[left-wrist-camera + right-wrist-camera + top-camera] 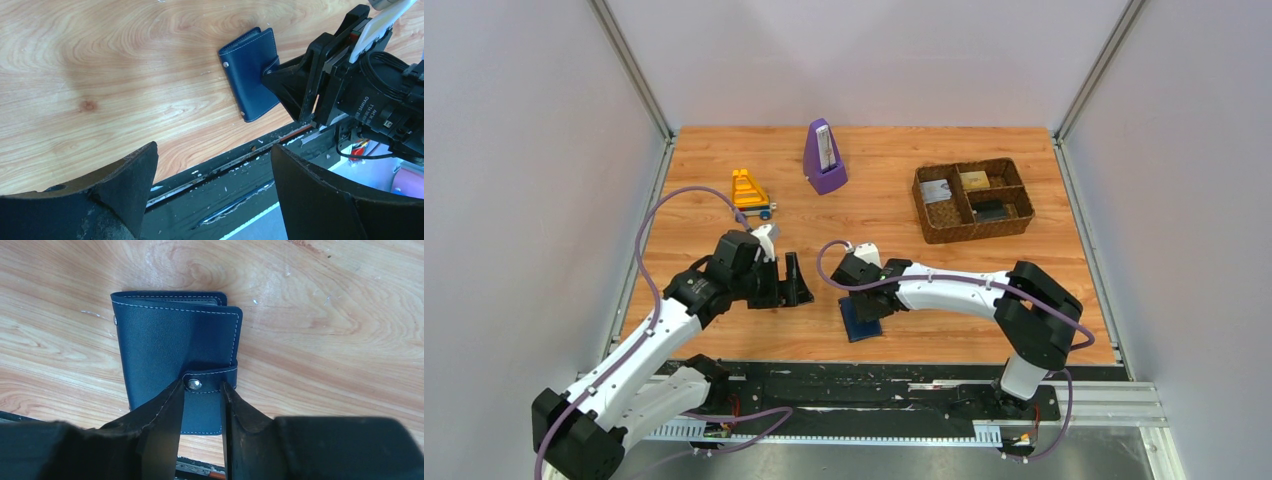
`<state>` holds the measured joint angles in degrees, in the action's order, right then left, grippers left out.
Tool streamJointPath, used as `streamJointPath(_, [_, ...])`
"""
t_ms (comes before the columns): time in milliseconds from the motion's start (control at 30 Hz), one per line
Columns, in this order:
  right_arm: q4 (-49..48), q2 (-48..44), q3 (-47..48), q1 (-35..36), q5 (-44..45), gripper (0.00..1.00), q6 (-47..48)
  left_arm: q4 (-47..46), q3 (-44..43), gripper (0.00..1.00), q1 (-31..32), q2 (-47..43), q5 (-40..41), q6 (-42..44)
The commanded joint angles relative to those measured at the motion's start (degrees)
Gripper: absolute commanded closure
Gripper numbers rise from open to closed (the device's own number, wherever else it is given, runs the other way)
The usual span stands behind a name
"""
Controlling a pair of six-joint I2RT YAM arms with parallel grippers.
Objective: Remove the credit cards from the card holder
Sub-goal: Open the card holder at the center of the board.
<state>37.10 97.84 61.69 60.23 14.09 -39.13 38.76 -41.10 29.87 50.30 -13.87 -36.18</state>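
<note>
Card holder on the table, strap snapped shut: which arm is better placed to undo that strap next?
Right, probably. The right gripper has its fingers either side of the snap on the strap of the card holder. The left gripper hangs open off to the side, clear of it.

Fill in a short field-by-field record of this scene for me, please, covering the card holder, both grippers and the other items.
Card holder: closed, snap strap fastened, flat on the table near its front edge
Right gripper: jaws narrowly apart, straddling the strap's snap; grip unclear
Left gripper: wide open, empty
Other items: brown woven basket, purple metronome, yellow toy, all farther back
Task state: holder not yet opened
</note>
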Motion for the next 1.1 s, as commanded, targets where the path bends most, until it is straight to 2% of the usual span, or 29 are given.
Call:
streamJointPath(0, [-1.93, 2.09, -1.64, 0.29, 0.47, 0.7, 0.37, -2.97, 1.01, 0.09, -0.2, 0.52, -1.53, -1.11])
streamJointPath(100, [-1.62, 1.77, -1.34, 0.27, 0.16, 0.71, 0.72, -3.34, 1.27, 0.1, -0.17, 1.17, -1.76, -1.19])
streamJointPath(200, [-0.69, -0.27, -0.59, 0.37, -0.09, 0.64, 0.76, -3.43, 1.29, 0.1, -0.16, 1.44, -1.74, -1.13])
streamJointPath(400, [-0.67, -3.66, 1.17, 0.33, -0.58, 0.62, 1.34, -4.21, 1.6, 0.1, -0.16, 1.82, -1.66, -1.1])
streamJointPath(867, [-1.88, 3.38, 1.58, 0.4, 1.28, 0.59, 1.54, -5.62, 2.87, 0.11, -0.17, 2.33, -2.43, -1.67])
streamJointPath(967, [-1.95, 4.12, 0.8, 0.36, 1.74, 0.61, 1.07, -6.29, 3.33, 0.12, -0.16, 2.52, -2.81, -1.9])
streamJointPath(1067, [-2.27, 4.37, 0.1, 0.34, 1.95, 0.71, 0.77, -6.78, 3.77, 0.12, -0.16, 2.73, -3.04, -2.17])
